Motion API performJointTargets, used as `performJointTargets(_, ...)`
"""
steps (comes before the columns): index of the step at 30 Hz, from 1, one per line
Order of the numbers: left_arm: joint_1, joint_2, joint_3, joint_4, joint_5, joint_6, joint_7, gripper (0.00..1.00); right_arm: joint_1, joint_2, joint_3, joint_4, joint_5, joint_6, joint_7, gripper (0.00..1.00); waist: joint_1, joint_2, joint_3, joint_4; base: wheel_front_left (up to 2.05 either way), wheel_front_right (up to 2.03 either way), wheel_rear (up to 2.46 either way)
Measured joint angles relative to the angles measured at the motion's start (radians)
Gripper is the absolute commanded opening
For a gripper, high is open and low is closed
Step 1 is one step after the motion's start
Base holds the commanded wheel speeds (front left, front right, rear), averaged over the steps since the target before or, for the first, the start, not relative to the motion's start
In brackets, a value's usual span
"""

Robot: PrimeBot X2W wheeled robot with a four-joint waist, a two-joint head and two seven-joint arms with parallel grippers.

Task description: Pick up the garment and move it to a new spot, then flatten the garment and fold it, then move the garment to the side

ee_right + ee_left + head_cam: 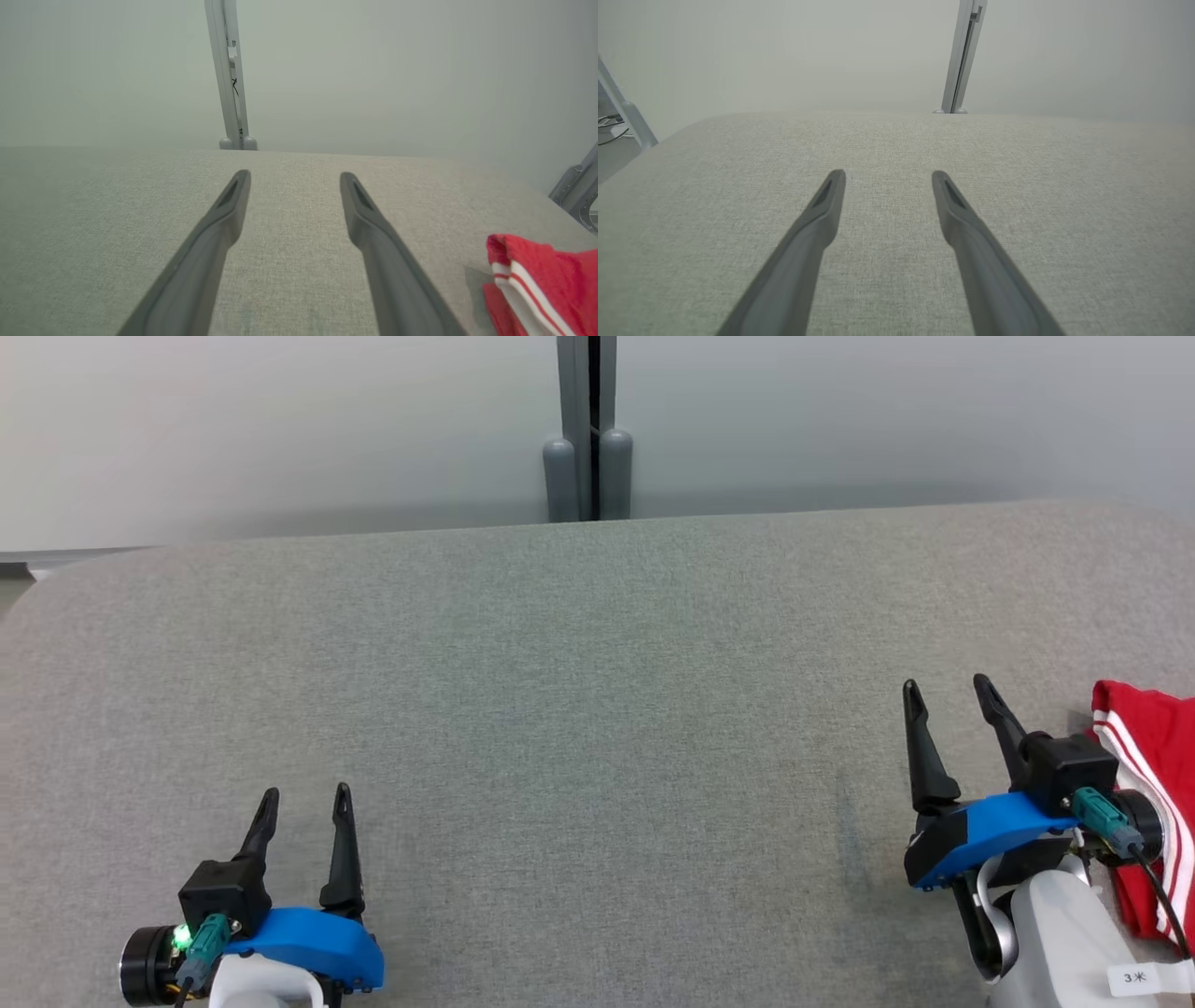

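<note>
The garment [1144, 775] is red cloth with white stripes, folded at the table's right edge, partly behind my right wrist. In the right wrist view the garment [542, 284] lies at the lower right, beside the fingers and apart from them. My right gripper [948, 691] stands open just left of the garment with nothing between its fingers. The same open span appears for the right gripper [295, 175] over bare cloth. At the lower left my left gripper [305, 793] is open and holds nothing. Its wrist view has the left gripper [888, 173] open above the grey surface.
A grey fabric-covered table [579, 709] spreads across the view, with its far edge against a pale wall. A grey post [588, 429] rises behind the middle of that edge. A metal frame [577, 191] stands off the table's right end.
</note>
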Motion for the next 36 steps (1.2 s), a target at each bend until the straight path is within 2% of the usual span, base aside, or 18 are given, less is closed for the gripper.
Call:
performJointTargets(10,0.027,-0.012,0.038,-0.026,0.019,0.019,0.000,1.00,0.057,-0.001,0.042,-0.028,0.056,0.000,-0.001,1.00,0.0000,0.0000,-0.071,0.037,0.00,0.00,0.00)
performJointTargets(20,0.055,-0.017,0.046,-0.025,0.021,0.036,0.000,1.00,0.090,0.000,0.064,-0.049,0.086,0.000,-0.001,1.00,0.0000,0.0000,-0.125,0.010,0.00,0.00,0.00)
performJointTargets(27,0.066,-0.019,0.066,-0.038,-0.012,0.024,0.000,1.00,0.100,-0.001,0.066,-0.045,0.087,0.000,-0.001,1.00,0.0000,-0.0001,-0.126,-0.006,0.00,0.00,0.00)
performJointTargets(28,0.066,-0.019,0.069,-0.037,-0.012,0.022,0.000,0.00,0.100,-0.001,0.066,-0.046,0.086,0.000,-0.001,0.00,0.0001,-0.0001,-0.125,-0.006,0.00,0.00,0.00)
performJointTargets(32,0.089,-0.023,0.071,-0.003,-0.012,0.022,0.008,0.00,0.123,0.006,0.063,-0.011,0.090,0.000,0.007,0.00,0.0001,-0.0001,-0.126,-0.006,0.00,0.00,0.00)
performJointTargets(36,0.089,-0.025,0.082,0.004,-0.081,0.021,0.040,0.00,0.126,0.008,0.049,-0.005,0.159,0.000,0.038,0.00,0.0001,0.0000,-0.125,-0.006,0.00,0.00,0.00)
